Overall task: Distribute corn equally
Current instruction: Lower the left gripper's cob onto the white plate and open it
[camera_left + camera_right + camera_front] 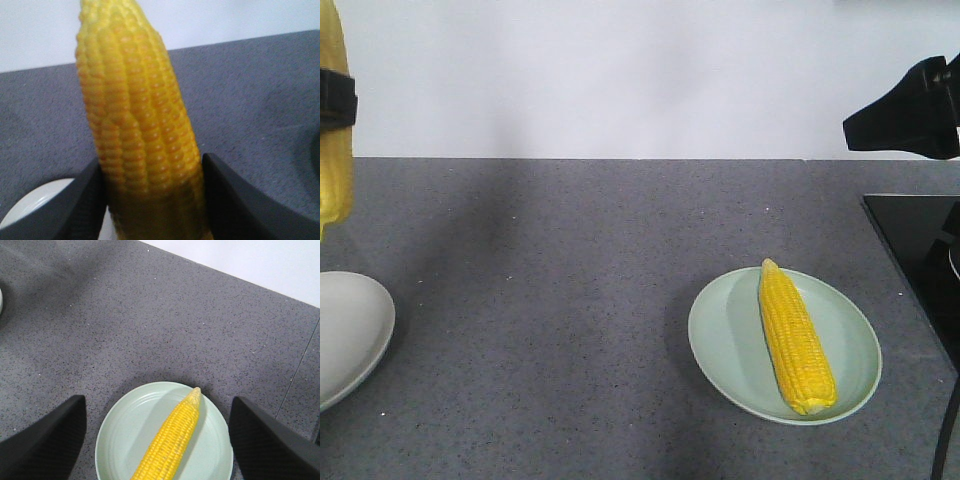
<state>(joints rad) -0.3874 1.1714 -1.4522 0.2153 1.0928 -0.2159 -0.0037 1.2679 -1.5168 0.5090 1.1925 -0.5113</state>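
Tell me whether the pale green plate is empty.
Not empty: the pale green round plate holds one yellow corn cob, lying along it.

On the desk [570, 300], one cob [796, 338] lies on the right plate [730, 345]. The left plate [350, 330] sits under a cob [135, 125] held above it.
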